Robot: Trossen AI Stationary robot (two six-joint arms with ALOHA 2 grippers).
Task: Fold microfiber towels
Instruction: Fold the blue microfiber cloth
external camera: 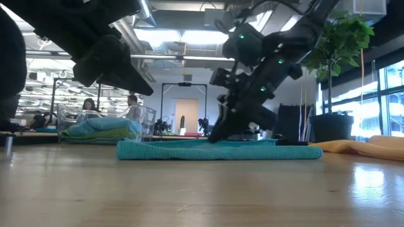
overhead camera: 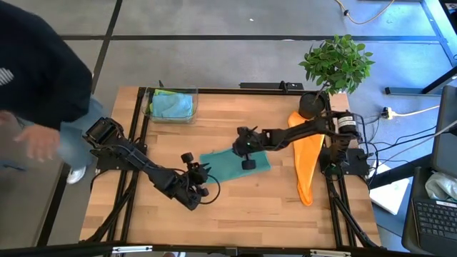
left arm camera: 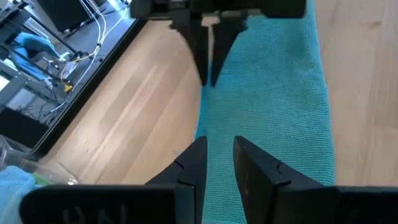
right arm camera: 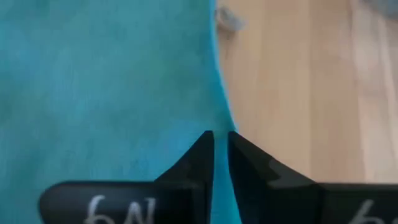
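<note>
We see a teal, fuzzy microfiber towel lying flat as a folded strip near the middle of the pale wooden table. The right gripper is down at the towel's long edge, its jaws nearly together with the cloth's edge between them, closing but not yet clenched on it. The left gripper hangs above the towel's near end; its jaws stand a narrow gap apart and nothing shows between them. A clear, open plastic bin sits at the table's far left corner and holds folded cloths, light blue on top of lime green (seen from the side in the low view). A limp orange towel lies stretched along the table's right side, well apart from the bin.
</note>
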